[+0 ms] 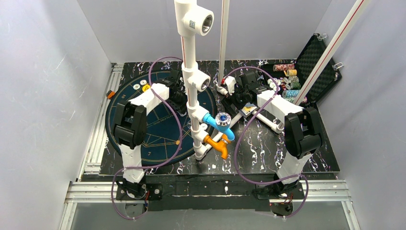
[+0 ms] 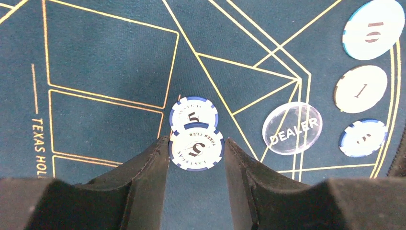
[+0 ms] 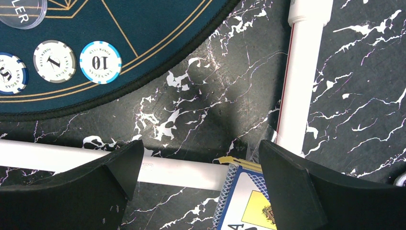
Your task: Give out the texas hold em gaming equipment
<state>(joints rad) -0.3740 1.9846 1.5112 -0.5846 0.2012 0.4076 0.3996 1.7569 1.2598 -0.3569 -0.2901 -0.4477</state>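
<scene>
1. The left jaws are clenched on the edges of a "5" chip (image 2: pixel 196 150), held above the mat (image 2: pixel 105 62).
2. In the wrist view it overlaps a second "5" chip (image 2: pixel 193 111) lying on the mat.
3. To the right lie a clear dealer button (image 2: pixel 292 128) and, along the rim, a row of three chips (image 2: pixel 360 89).
4. The right jaws are released and spread wide over the marbled tabletop (image 3: pixel 215 72).
5. A card box (image 3: pixel 242 203) lies under them, beside a white pipe (image 3: pixel 182 173).
6. More chip stacks (image 1: pixel 287 79) sit in the open case (image 1: pixel 313 55) at the far right.
</scene>
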